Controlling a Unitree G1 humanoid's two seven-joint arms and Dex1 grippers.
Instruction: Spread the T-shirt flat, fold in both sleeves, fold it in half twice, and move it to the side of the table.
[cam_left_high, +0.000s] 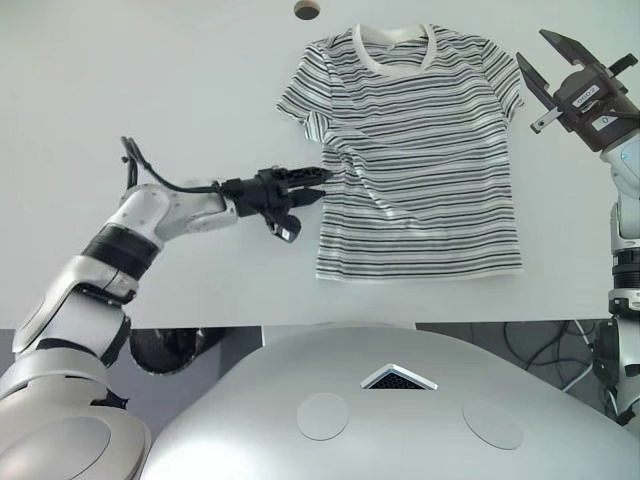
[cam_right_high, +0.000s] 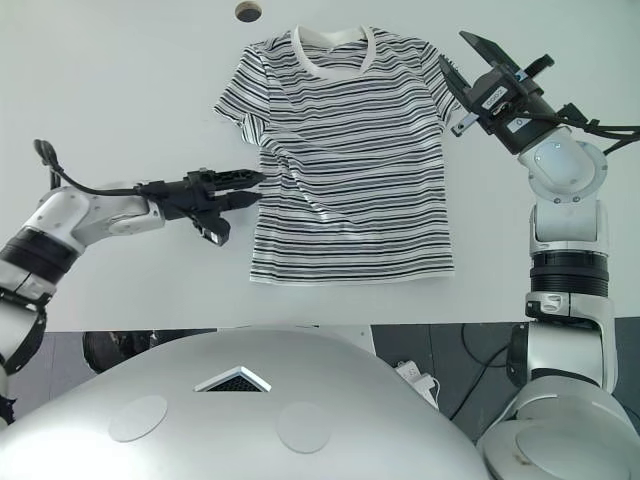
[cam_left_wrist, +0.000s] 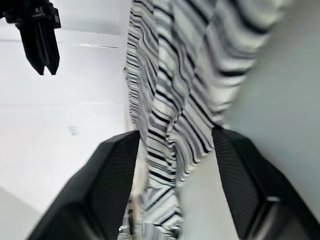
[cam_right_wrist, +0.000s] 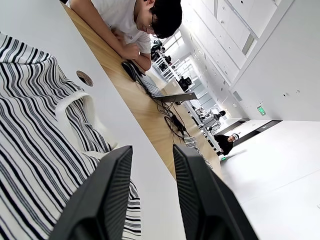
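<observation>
the shirt is lying face up on the table, spread nearly flat. its collar is pointing away from the robot and its hem is lying nearest. both sleeves are lying unfolded, out to the sides.

the left gripper is reaching in low over the table and pointing sideways at the shirt's left edge, roughly midway between sleeve and hem. its fingers are standing apart, with the striped edge running into the gap between them. the wrist view is showing cloth bunching there, though i cannot tell whether the pads are pressing on it. just ahead of the tips, creases are fanning across the cloth. the left sleeve is lying past the gripper on its far side, and the hem's left corner is lying on its near side.

the right gripper is hanging raised off the table, just beside the right sleeve, with its tips pointing toward that sleeve. its fingers are standing partly open and gripping nothing. the sleeve and collar are lying below and ahead of them, apart from the pads.

a round hole in the table is sitting well beyond the left gripper, just past the left sleeve.
</observation>
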